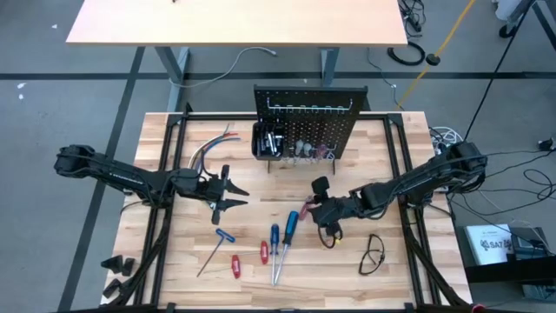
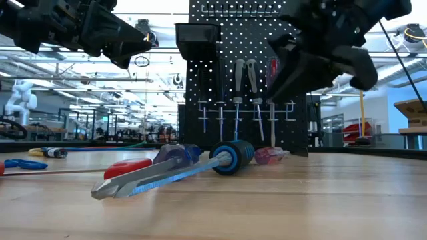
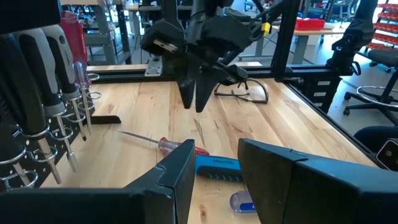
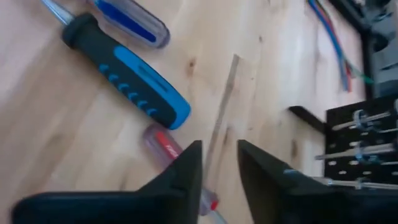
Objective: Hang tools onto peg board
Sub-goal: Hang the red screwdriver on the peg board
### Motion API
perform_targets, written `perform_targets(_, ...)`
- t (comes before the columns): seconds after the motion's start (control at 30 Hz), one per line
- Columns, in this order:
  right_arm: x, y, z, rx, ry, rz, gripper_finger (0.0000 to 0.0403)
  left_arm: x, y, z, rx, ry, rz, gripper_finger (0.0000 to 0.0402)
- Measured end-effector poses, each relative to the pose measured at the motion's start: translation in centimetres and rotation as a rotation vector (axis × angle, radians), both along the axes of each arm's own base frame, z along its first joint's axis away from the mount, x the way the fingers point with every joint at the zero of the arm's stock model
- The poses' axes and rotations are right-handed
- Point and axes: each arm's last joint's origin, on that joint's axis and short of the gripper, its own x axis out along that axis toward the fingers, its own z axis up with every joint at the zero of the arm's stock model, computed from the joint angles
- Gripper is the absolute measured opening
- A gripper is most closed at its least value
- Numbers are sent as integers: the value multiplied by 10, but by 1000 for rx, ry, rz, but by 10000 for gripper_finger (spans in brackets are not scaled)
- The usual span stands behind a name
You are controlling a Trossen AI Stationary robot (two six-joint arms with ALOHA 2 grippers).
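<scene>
The black peg board (image 1: 308, 122) stands upright at the table's far middle, with several tools hanging on its front (image 2: 243, 80) and a small black bin (image 1: 265, 139). Several screwdrivers lie flat on the table in front of it: a blue-and-black one (image 1: 288, 228), a clear blue one (image 1: 274, 236) and a small red-and-clear one (image 4: 163, 142), with two red tools beside them. My right gripper (image 4: 220, 162) is open and hangs above the small red-and-clear screwdriver, clear of the table. My left gripper (image 1: 228, 193) is open and empty, left of the tools.
A blue T-handled tool (image 1: 221, 239) lies at the near left. Safety glasses (image 1: 372, 255) lie at the near right. A bundle of coloured wires (image 1: 208, 149) lies left of the peg board. Black frame rails (image 1: 165, 174) run along both sides of the table.
</scene>
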Motion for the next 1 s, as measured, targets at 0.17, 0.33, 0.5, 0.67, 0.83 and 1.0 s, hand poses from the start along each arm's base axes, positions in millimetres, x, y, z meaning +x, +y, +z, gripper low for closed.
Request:
perform_targets(0.17,-1,3,0,-105,7,40,173,0,0,-1,1,10,0,130)
perform_targets(0.33,1,4,2,-109,-13,71,219,0,0,-1,9,13,-1,130)
perform_targets(0.5,9,7,12,-68,-144,62,230,0,0,-1,9,14,-1,130)
perform_targets(0.67,11,8,13,-93,-150,154,227,0,0,-2,8,15,-1,130)
perform_targets(0.83,17,0,15,-21,-17,194,225,0,0,-2,9,15,-1,130)
perform_targets(1.0,27,-10,17,-51,96,213,225,0,0,-1,9,14,-1,130)
